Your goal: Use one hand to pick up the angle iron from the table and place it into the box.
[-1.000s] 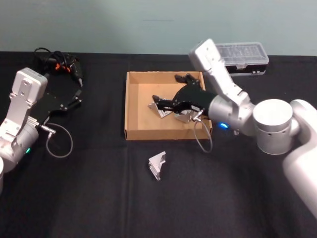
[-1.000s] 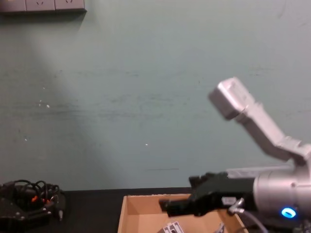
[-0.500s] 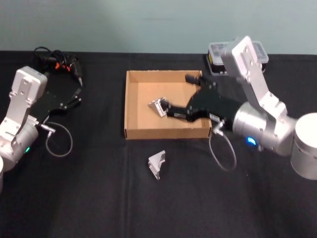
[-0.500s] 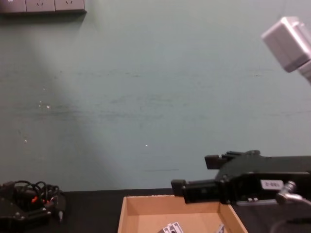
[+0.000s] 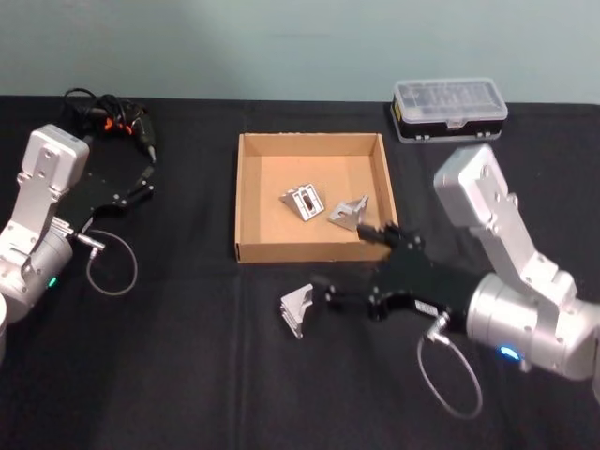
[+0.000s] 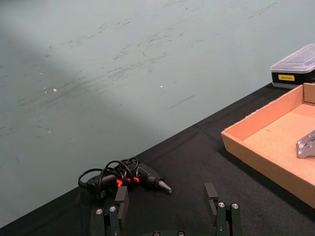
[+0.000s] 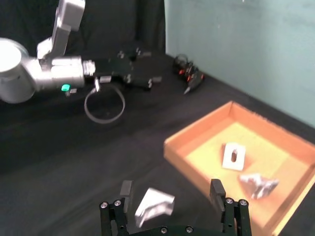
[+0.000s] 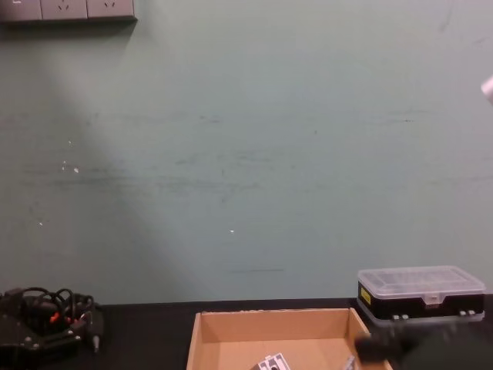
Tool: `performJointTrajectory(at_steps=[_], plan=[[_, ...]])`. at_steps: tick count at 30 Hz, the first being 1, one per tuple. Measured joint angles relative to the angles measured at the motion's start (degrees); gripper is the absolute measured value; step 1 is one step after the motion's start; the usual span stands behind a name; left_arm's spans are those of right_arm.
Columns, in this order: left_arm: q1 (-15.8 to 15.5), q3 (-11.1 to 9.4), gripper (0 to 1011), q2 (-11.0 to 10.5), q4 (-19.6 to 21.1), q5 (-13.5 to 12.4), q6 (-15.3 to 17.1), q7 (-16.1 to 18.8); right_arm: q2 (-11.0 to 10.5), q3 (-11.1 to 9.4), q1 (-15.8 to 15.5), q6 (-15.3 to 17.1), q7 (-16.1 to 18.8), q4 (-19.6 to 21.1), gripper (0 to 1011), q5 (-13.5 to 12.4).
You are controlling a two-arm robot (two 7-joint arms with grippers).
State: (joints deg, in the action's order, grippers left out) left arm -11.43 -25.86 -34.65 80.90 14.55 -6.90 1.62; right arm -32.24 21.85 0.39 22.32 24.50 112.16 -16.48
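One silver angle iron [image 5: 298, 310] lies on the black table, just in front of the box [image 5: 247, 192], a shallow tan tray. Two more angle irons [image 5: 302, 201] [image 5: 348, 214] lie inside it. My right gripper [image 5: 345, 259] hovers open over the table, just right of the loose angle iron and near the box's front right corner. In the right wrist view that angle iron [image 7: 153, 206] sits ahead between the spread fingers of the right gripper [image 7: 171, 190], closer to one of them. My left gripper [image 5: 141, 184] rests open at the far left.
A black case with a clear lid [image 5: 450, 106] stands behind the box on the right. A drill with red-and-black cables [image 5: 108, 122] lies at the back left, near the left gripper [image 6: 166, 196]. A grey cable loop [image 5: 111, 267] hangs by the left arm.
My right gripper has pulled back out of the box toward the table's near side, coming beside the loose angle iron. A second angle iron now lies uncovered in the box. The left arm stayed still.
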Motion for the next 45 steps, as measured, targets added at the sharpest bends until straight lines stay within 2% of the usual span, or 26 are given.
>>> performJointTrajectory(at_steps=[8,18,24,31,37,45], plan=[[0.0,0.0,1000,0.0,0.0,0.0,0.0,0.0,-1.8,1.8,-3.0,0.4,-0.8,0.7,1000,0.8],[0.0,0.0,1000,0.0,0.0,0.0,0.0,0.0,-1.8,4.0,-3.1,0.4,-0.8,-0.9,1000,2.9],[0.0,0.0,1000,0.0,0.0,0.0,0.0,0.0,-0.8,5.6,-2.5,0.2,-0.5,-2.8,1000,4.3],[0.0,0.0,1000,0.0,0.0,0.0,0.0,0.0,1.7,7.3,-0.9,-0.2,0.2,-5.7,1000,5.5],[0.0,0.0,1000,0.0,0.0,0.0,0.0,0.0,3.4,8.2,0.5,-0.3,0.8,-7.6,1000,5.7],[0.0,0.0,1000,0.0,0.0,0.0,0.0,0.0,4.6,8.6,1.5,-0.1,1.2,-9.2,1000,5.7]])
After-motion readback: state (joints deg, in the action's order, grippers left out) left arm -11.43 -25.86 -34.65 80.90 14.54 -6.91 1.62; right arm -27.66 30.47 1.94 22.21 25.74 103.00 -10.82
